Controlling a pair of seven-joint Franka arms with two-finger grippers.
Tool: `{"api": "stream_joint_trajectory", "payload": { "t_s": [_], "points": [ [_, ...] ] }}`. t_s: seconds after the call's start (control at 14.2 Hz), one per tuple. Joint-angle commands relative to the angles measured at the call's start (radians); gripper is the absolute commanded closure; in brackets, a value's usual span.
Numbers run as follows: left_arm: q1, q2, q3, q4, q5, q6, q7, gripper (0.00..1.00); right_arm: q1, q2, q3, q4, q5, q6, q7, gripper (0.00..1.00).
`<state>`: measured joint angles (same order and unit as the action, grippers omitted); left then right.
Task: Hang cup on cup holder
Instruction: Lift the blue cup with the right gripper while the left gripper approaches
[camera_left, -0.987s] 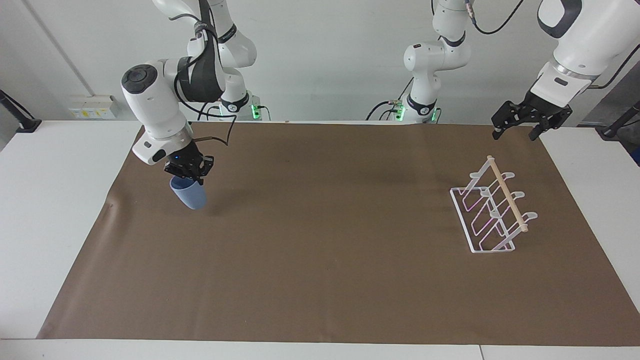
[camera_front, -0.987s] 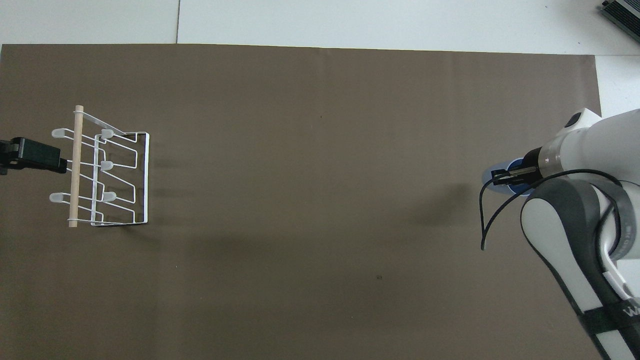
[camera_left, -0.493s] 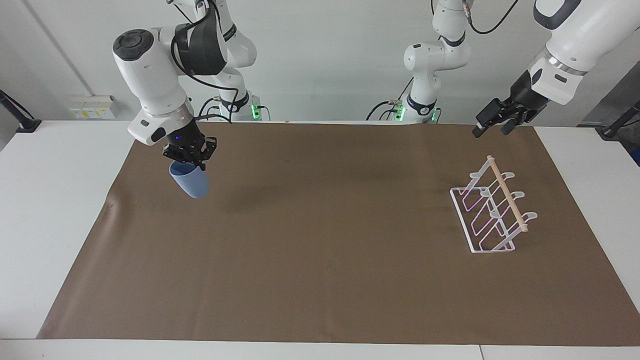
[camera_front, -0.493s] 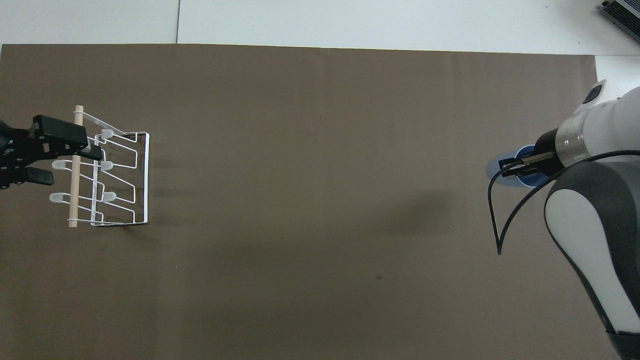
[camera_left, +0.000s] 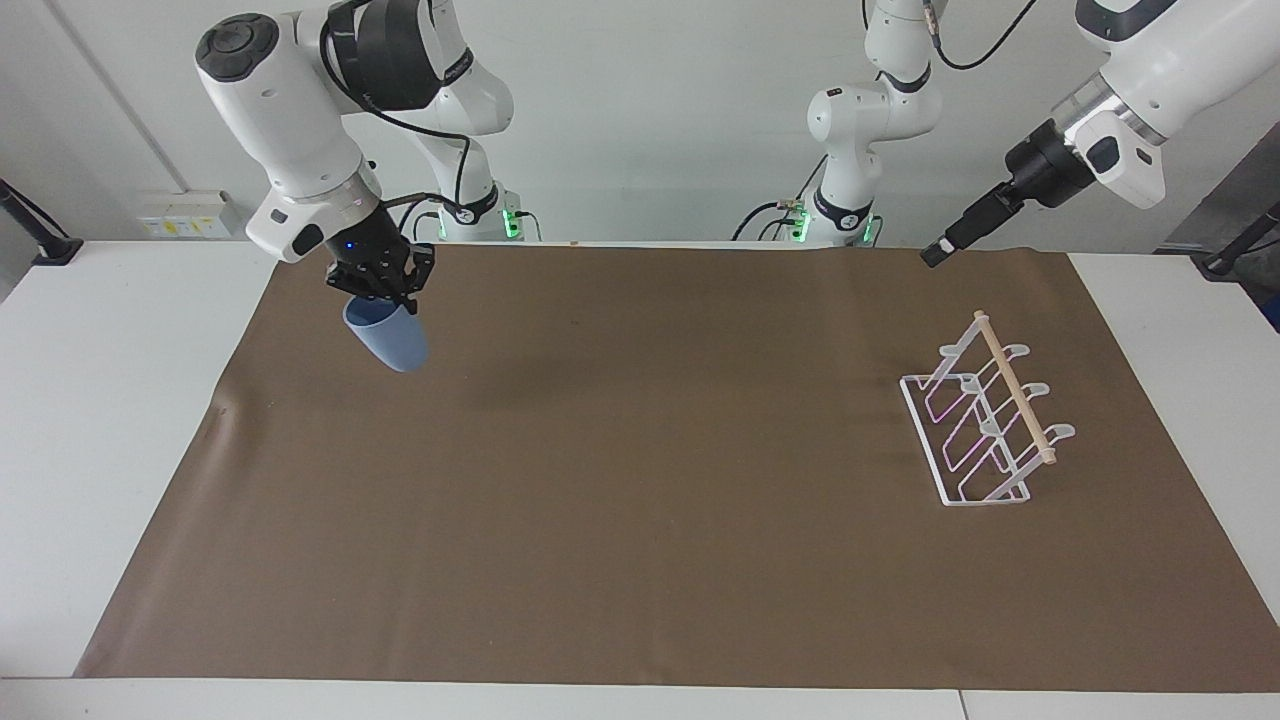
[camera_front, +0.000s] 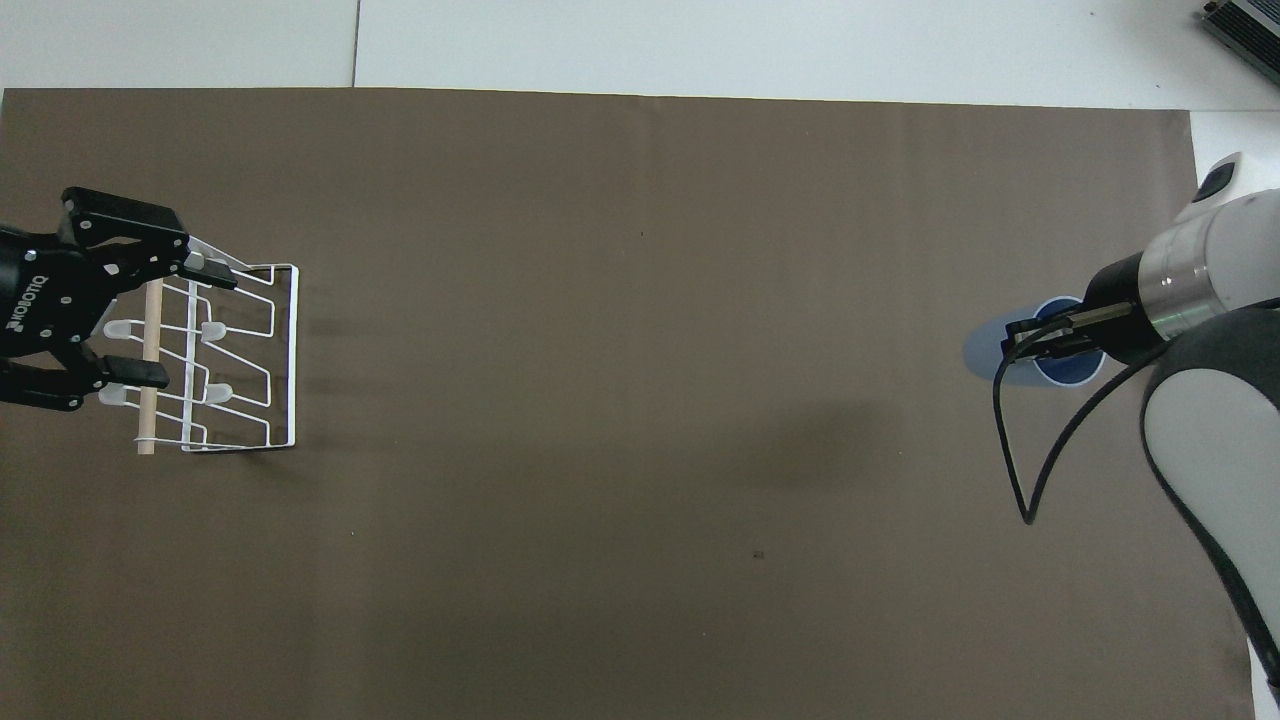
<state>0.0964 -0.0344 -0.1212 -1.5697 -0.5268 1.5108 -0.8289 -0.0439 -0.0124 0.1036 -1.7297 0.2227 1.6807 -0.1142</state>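
The light-blue cup (camera_left: 390, 342) hangs tilted in the air above the brown mat at the right arm's end of the table. My right gripper (camera_left: 381, 293) is shut on its rim; in the overhead view the right gripper (camera_front: 1035, 342) covers part of the cup (camera_front: 985, 352). The white wire cup holder (camera_left: 985, 425) with a wooden dowel stands on the mat at the left arm's end, with no cup on it. My left gripper (camera_left: 942, 253) is raised high, open and empty. In the overhead view the left gripper (camera_front: 183, 325) lies over the cup holder (camera_front: 285, 350).
The brown mat (camera_left: 640, 520) covers most of the white table (camera_left: 90, 400). The arms' bases stand at the robots' edge of the table. A black cable (camera_front: 1010, 440) loops from the right wrist.
My right gripper has lifted the cup higher off the mat. My left gripper has risen and turned, and in the overhead view it has come over the cup holder.
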Motion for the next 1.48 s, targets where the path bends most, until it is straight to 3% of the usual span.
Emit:
{"api": "stream_joint_trajectory", "payload": {
  "t_s": [0.0,0.28,0.7,1.41],
  "points": [
    [0.006,-0.059,0.002,-0.094,-0.090,0.051,-0.119,0.00,-0.010,-0.017,-0.001,0.006,0.174,-0.030,-0.012,1.00],
    [0.006,-0.097,0.003,-0.174,-0.191,0.097,-0.212,0.00,-0.004,-0.018,0.011,0.006,0.292,-0.019,-0.009,1.00],
    [-0.056,-0.208,-0.008,-0.404,-0.361,0.308,-0.354,0.00,-0.002,-0.021,0.077,-0.001,0.475,0.028,-0.001,1.00],
    [-0.293,-0.222,-0.009,-0.472,-0.394,0.535,-0.573,0.00,-0.001,-0.027,0.240,-0.011,0.682,0.226,0.108,1.00]
  ]
}}
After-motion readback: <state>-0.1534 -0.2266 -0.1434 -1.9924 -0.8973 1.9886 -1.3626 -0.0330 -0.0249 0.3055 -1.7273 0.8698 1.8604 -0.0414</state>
